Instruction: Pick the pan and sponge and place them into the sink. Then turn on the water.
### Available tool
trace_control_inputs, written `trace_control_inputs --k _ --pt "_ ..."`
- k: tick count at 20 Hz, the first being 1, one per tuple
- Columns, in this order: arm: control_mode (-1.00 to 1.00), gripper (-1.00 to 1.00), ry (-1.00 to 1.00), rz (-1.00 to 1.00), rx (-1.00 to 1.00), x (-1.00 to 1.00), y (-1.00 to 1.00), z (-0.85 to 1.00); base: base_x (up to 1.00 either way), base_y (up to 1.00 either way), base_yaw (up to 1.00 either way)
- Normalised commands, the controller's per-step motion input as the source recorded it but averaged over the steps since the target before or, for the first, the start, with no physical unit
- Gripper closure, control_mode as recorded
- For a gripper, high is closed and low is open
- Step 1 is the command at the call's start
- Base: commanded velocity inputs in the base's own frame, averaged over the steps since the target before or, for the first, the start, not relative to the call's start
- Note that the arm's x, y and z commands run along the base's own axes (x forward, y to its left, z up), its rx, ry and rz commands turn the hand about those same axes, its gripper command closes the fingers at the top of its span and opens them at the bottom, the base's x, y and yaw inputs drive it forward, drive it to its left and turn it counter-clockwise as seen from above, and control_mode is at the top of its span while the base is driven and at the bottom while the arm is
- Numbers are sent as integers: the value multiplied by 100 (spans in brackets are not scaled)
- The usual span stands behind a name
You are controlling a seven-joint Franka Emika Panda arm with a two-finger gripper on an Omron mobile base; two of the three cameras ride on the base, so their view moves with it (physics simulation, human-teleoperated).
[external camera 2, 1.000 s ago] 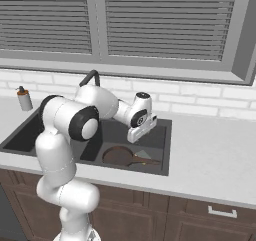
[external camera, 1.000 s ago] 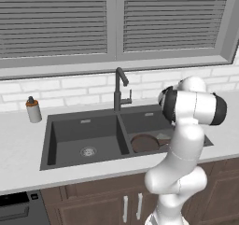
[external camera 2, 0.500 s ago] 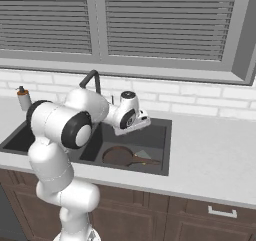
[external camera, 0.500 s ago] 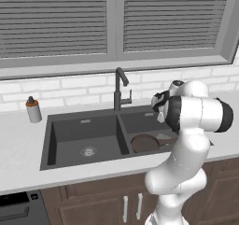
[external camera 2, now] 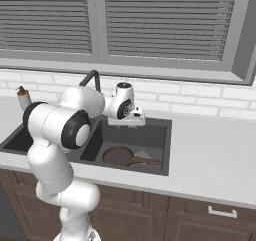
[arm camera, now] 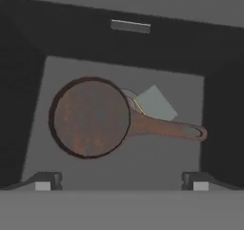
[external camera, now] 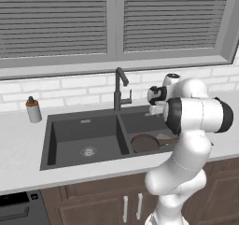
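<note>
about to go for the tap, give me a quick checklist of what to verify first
1. Pan in the sink's right basin: ok.
2. Sponge in the same basin, beside the pan handle: ok.
3. End effector empty, fingers apart: ok.
4. End effector above the basin, apart from pan and sponge: ok.
5. Water from the faucet: not ok, no stream visible.
6. Faucet lever position: cannot tell, too small.

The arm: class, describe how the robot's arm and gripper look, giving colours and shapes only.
The arm has glossy white rounded segments with dark, near-black bands at the joints. The gripper ends in two small dark finger tips with pale pads. No cables are visible.
</note>
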Motion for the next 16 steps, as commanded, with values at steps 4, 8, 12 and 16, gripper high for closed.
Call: trace_control_inputs --k 4,8,12,16 --pt "-100 -100 28 -14 17 6 -13 11 0 0 0" --pt "-100 -100 12 0 5 3 -7 5 0 0 0" --pt "-100 -100 -5 0 10 -7 -4 0 0 0 0" --pt "-100 -100 -16 0 15 -18 -3 0 0 0 0"
